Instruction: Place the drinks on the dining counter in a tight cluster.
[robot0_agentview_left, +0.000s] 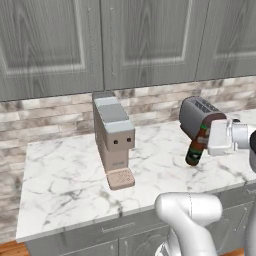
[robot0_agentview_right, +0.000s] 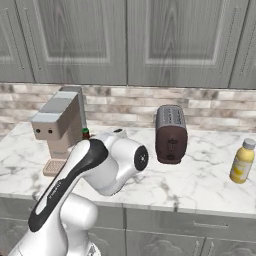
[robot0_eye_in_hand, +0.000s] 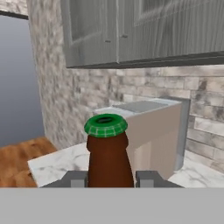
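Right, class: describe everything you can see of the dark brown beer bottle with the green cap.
The dark brown beer bottle looks like glossy glass, with a green chequered crown cap and a red-and-green label. It tilts slightly, its base well above the white grey-veined marble worktop, beside the dark grey toaster. The white two-finger gripper is shut on its neck.

Marble worktop, brick backsplash behind, grey wall cabinets above. Beige coffee machine upright mid-worktop; dark toaster toward its right end, near the back edge.
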